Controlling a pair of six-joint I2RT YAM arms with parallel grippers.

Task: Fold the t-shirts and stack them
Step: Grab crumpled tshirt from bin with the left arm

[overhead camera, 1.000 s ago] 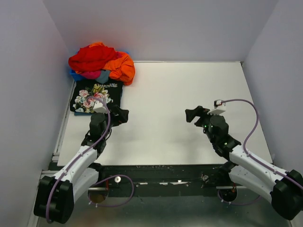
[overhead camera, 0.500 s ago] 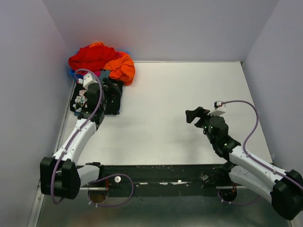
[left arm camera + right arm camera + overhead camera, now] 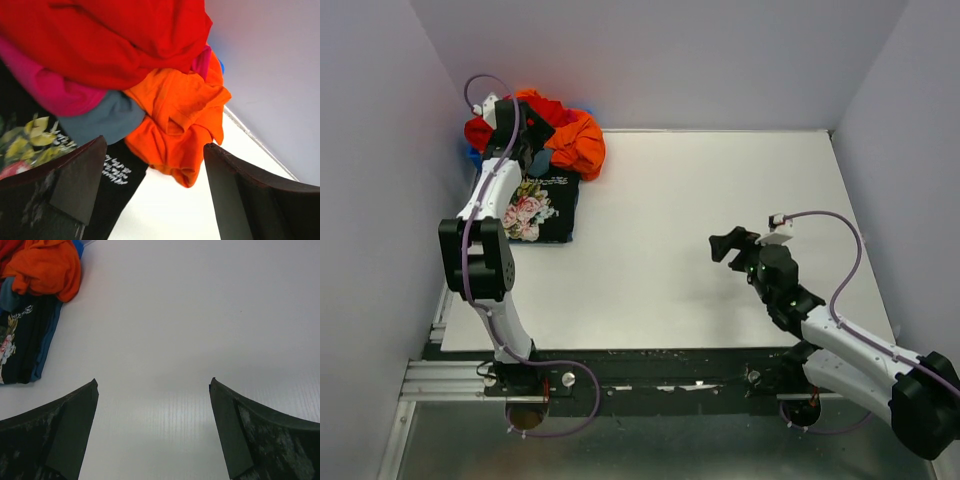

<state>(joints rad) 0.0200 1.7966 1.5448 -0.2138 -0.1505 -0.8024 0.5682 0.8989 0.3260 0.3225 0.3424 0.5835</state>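
Right gripper (image 3: 152,385): fingers wide apart, nothing between them, arm bent low over the smooth white table (image 3: 720,180). Farther left, the black rose-print tee (image 3: 545,205) lies flat and rectangular. In the far-left corner is a crumpled pile. The left wrist shows its layers: red tee (image 3: 110,40) over pink tee (image 3: 45,90), grey tee (image 3: 105,117), orange tee (image 3: 180,120). Left gripper (image 3: 155,150) hangs spread wide above them, arm fully extended.

left arm (image 3: 480,205) stretched far forward | left fingers (image 3: 75,185) apart | right arm (image 3: 840,335) bent low | right fingers (image 3: 65,435) apart
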